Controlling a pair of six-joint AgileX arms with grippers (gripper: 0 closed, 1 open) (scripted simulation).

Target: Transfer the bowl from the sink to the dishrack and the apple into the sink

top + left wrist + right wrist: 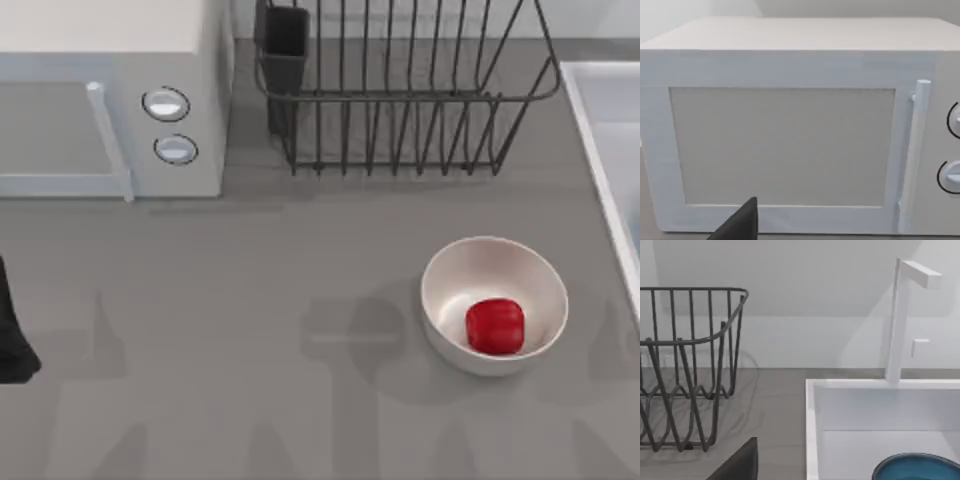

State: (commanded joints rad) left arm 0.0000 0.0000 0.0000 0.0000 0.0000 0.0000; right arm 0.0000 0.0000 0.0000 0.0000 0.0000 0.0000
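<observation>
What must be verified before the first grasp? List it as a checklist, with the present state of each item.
1. Teal-blue round bowl lies in the pale white-grey sink: ok, its rim shows in the right wrist view.
2. Dark wire dishrack free to receive the bowl: ok, nothing sits between its prongs.
3. Small glossy red apple reachable: ok, it rests uncovered inside the plain white bowl.
4. Sink space for the apple: cannot tell, little of the basin is visible.
5. Left gripper clear of the white boxy microwave: ok, it faces the door, apart from it.
6. Right gripper open: cannot tell.
</observation>
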